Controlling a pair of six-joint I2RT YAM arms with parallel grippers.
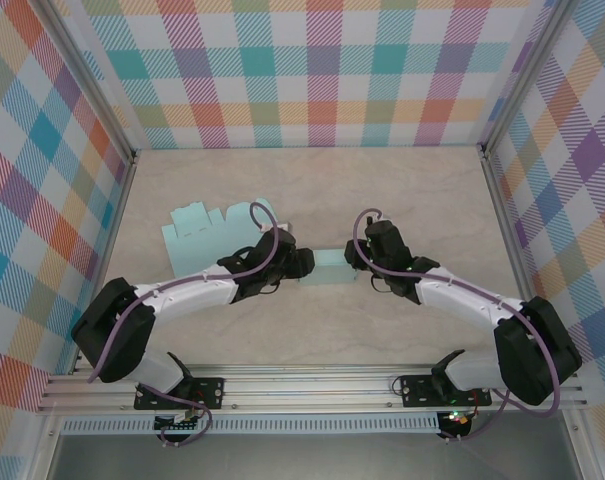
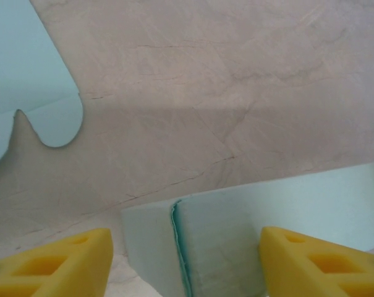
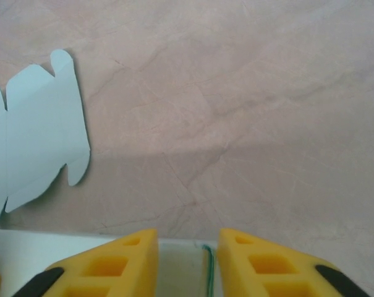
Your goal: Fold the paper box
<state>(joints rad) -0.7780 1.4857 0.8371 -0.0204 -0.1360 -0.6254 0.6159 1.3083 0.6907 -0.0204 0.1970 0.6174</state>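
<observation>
On table (image 1: 312, 190), paper box (image 1: 327, 268), left pincer (image 2: 185, 238) wide astride end, right pincer (image 3: 188, 238) narrow opposite.

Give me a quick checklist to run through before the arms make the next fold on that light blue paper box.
1. Paper box sits between both grippers: ok.
2. Left gripper straddles one end of the box with its jaws open and not clamped: ok for closing.
3. Right gripper has its jaws narrowly parted over a box edge, with no clamp visible: not ok if a hold is needed.
4. Flat paper blank lies apart from the box, further back and to the left: ok.
5. Box flaps fully tucked: cannot tell.
</observation>
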